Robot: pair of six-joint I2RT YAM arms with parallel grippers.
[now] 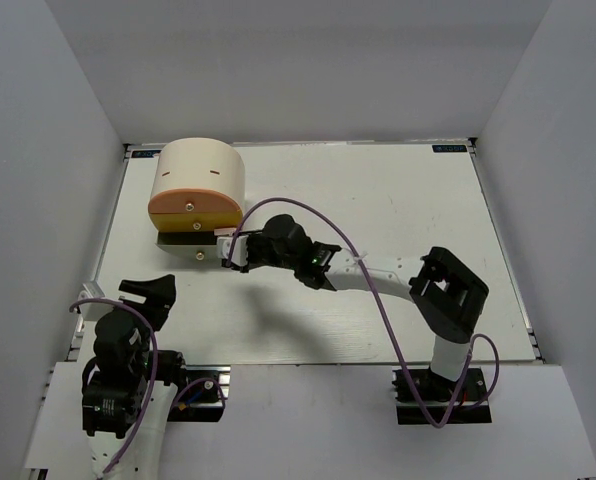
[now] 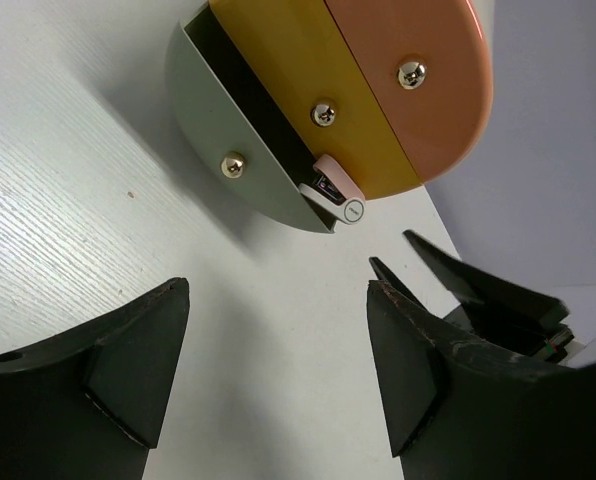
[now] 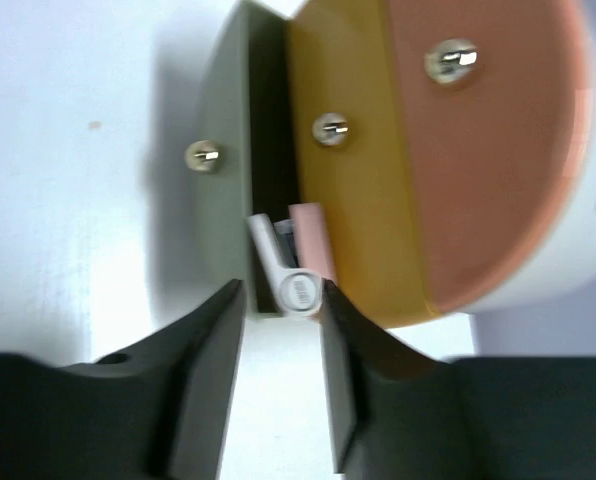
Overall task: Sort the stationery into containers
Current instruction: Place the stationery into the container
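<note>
**Right gripper at the open bottom drawer, the small piece between its fingertips**

The cream half-cylinder box [image 1: 203, 165] stands near the far-left corner of the table [image 1: 398, 200]. Its orange drawer [image 2: 423, 110] and the yellow drawer [image 2: 298, 60] under it are pushed in, so what they hold is hidden. The grey-green bottom drawer [image 2: 223, 110] is pulled out toward the near edge. Its inside is a dark slot, and nothing deep in it can be made out.

The grey-and-pink sharpener-like piece [image 2: 336, 193] sits at the end of that open drawer, wedged between the drawer's front wall and the yellow drawer, its round white end poking just past the drawer's corner.

The right gripper [image 3: 283, 290] reaches across from the right to that corner. Its jaws are parted and straddle the white end of the piece. A strip of gap shows on one side, so they are not clamped on it. The right wrist view is soft and blurred, so whether the other finger touches the piece cannot be told. From the left wrist camera the fingertips look just short of the piece. From above, the gripper and wrist cover the piece only partly.

The left gripper [image 2: 278, 330] hovers by the near-left edge of the table, well apart from the box, jaws spread wide with only bare table between them — it grasps nothing. Its fingers are cut off at the bottom of its own view.
</note>
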